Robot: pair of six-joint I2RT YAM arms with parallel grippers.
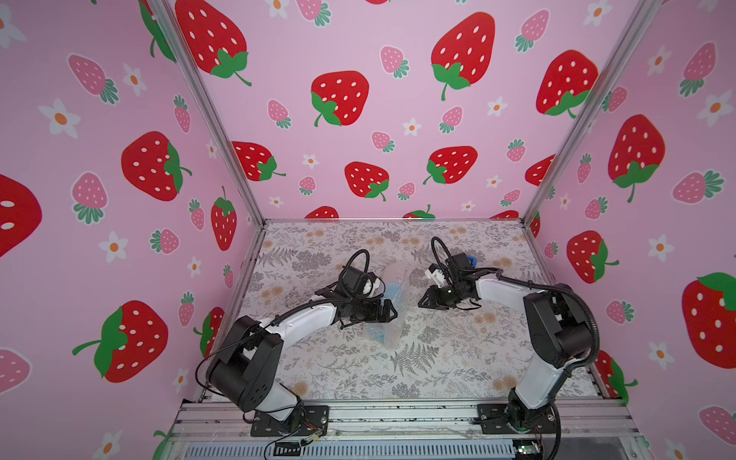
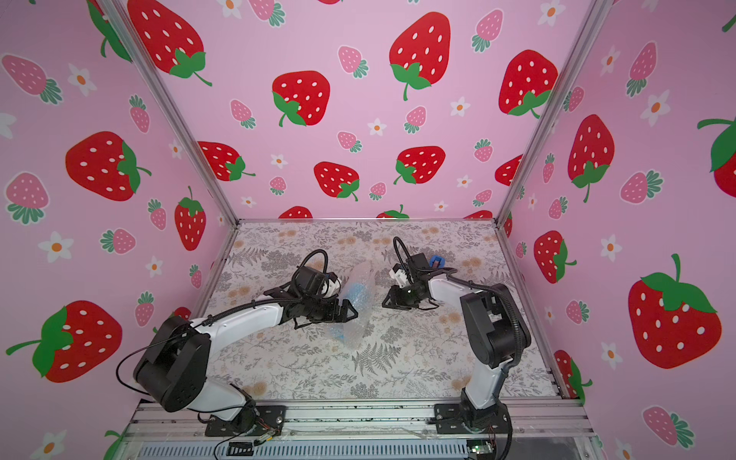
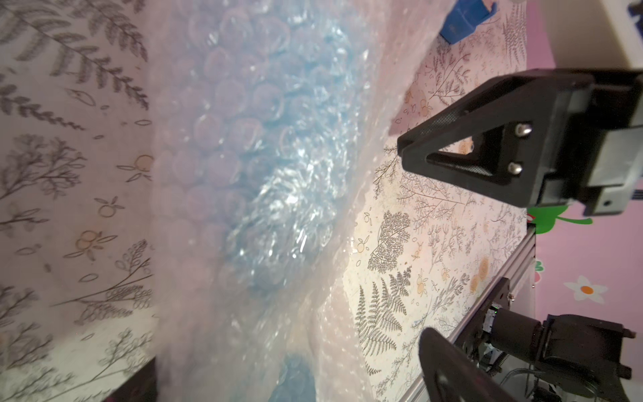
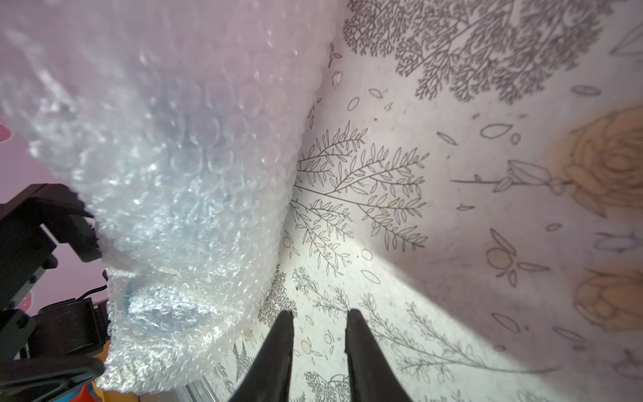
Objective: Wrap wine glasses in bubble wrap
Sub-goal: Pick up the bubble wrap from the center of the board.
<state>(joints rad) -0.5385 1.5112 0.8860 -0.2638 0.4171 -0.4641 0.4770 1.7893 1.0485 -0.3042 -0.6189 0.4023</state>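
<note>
enveloping the goblet (image 1: 392,293), bubble wrap (image 1: 398,275)

Clear small-bubbled plastic bubble wrap sheet (image 4: 181,215): see-through, white glints. Light-blue plastic goblet (image 3: 278,156): pale blue through film. Flat tabletop cover (image 1: 438,358): white, grey fern-and-leaf print, faded orange blossoms. Tall enclosure walls (image 1: 398,103): pink, red strawberries, green leaves, white flowers. Boxy tape dispenser (image 3: 462,21): darker blue.
</note>
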